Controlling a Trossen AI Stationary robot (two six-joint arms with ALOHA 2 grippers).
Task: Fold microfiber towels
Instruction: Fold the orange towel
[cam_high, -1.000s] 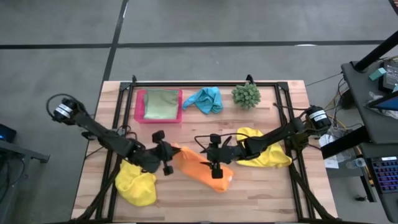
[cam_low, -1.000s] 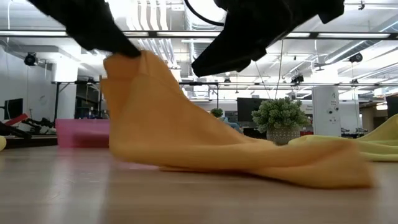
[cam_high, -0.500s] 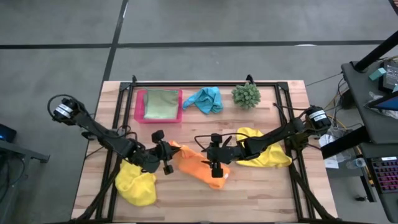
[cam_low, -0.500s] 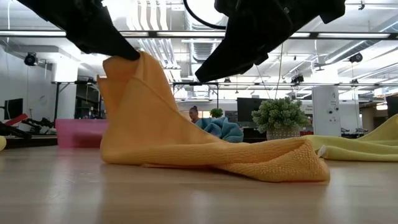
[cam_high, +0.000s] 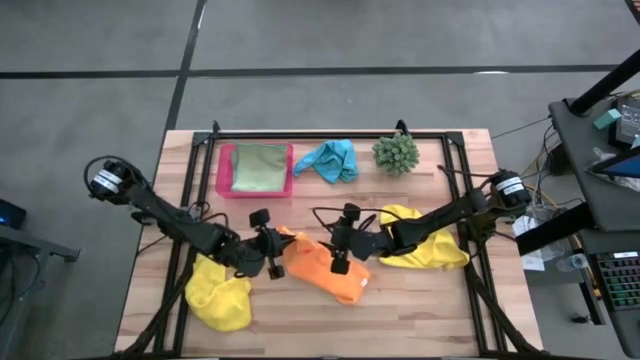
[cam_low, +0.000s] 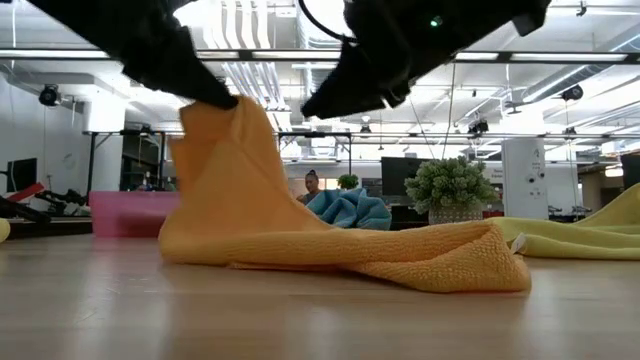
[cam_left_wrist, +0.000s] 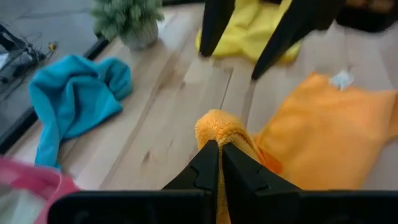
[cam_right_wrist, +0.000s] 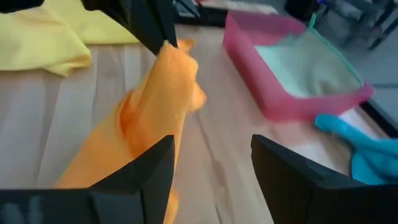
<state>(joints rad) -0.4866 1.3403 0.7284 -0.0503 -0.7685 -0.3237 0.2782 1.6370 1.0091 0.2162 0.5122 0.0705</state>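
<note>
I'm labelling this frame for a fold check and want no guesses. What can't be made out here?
- Left gripper: the grip point shows, but its own body hides the orange towel behind it in the left wrist view.
- Light green towel: its fold state; the pink tray wall hides it in the low view.
- Right gripper: cropped by the low view's top edge.

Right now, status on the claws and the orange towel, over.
Left claw shut on orange towel, one corner lifted off the table. Right claw open, hovering just above the towel, holding nothing. Yellow towel lies beside it, nothing in the way.
</note>
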